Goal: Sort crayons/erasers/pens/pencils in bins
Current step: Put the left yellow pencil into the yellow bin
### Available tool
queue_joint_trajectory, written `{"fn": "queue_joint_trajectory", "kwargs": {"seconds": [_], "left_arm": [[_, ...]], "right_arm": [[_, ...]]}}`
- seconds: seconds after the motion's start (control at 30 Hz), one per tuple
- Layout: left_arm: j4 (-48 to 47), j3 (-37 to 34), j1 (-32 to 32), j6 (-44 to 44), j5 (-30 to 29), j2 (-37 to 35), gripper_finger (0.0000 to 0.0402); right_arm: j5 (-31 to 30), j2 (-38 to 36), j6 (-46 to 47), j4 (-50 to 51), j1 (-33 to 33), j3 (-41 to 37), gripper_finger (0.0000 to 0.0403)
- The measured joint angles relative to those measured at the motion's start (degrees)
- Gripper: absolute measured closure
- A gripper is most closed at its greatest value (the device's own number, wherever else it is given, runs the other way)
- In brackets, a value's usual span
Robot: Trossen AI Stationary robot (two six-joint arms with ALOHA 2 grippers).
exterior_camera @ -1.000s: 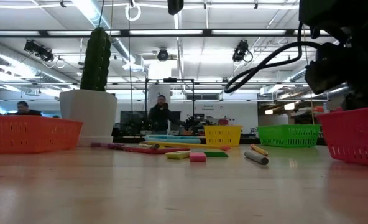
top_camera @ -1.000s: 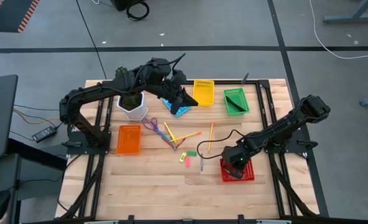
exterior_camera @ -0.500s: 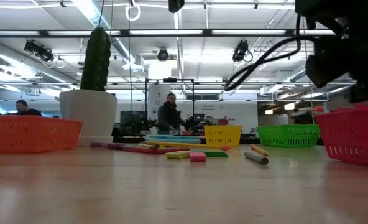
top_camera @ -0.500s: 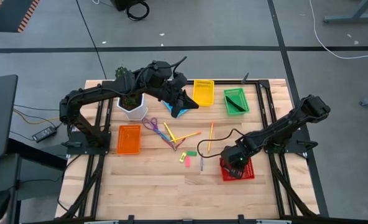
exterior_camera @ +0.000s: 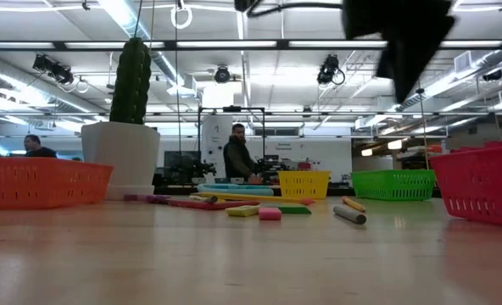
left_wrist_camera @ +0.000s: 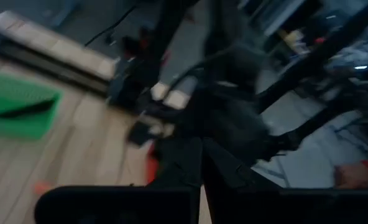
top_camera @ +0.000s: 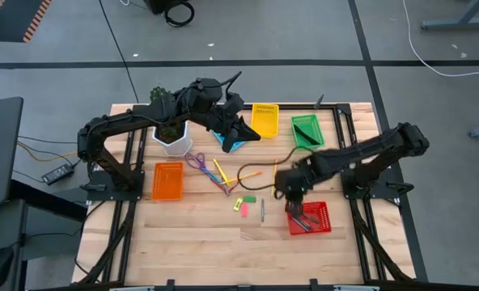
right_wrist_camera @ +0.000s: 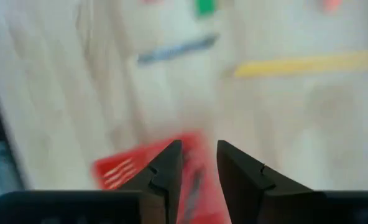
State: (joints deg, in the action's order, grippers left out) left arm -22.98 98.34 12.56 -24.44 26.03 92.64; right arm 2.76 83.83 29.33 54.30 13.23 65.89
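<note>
Red bin (top_camera: pixel 309 218) holds pens; right gripper (top_camera: pixel 288 187) just beside it, jaws parted, empty. Left gripper (top_camera: pixel 248 132) clenched, far off. Pencils (top_camera: pixel 223 174), erasers (top_camera: pixel 241 204), one pen (top_camera: pixel 262 211) near bin unsorted.

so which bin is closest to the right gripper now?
The red bin, at the table's near right; the right gripper hovers beside it. Orange, yellow and green sit farther off.

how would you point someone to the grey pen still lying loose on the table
Start at the red bin near the table's front edge on the right arm's side. Just beside its open-table side lies the grey pen, a short dark stick running front to back. The pink eraser and green eraser nearby are tiny blocks, and the yellow pencil beyond it is longer and bright.
</note>
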Motion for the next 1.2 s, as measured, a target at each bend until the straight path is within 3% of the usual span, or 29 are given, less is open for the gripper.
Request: {"fn": "queue_joint_trajectory", "kwargs": {"seconds": [0.2,0.47,0.77,0.97,1.2], "left_arm": [[3.0,0.1,-1.0,1.4,0.3,-3.7,0.0386],[-16.7,0.0,-1.5,5.8,-11.1,-9.9,0.0390],[-22.5,0.0,-3.4,5.7,-18.4,-15.5,0.0385],[-21.9,0.0,-3.4,5.6,-18.8,-18.4,0.0394],[-21.9,0.0,-3.5,6.1,-19.4,-21.6,0.0381]], "right_arm": [[-3.0,0.0,-19.6,-0.1,-7.9,4.6,0.0296],[-4.3,0.0,-53.1,-0.6,-15.5,4.9,0.0292],[-1.1,5.8,-56.9,-12.8,-18.4,4.9,0.0251],[0.2,14.0,-55.9,-15.9,-18.3,4.9,0.0219],[-1.1,20.4,-54.9,-17.8,-19.0,4.9,0.0221]]}}
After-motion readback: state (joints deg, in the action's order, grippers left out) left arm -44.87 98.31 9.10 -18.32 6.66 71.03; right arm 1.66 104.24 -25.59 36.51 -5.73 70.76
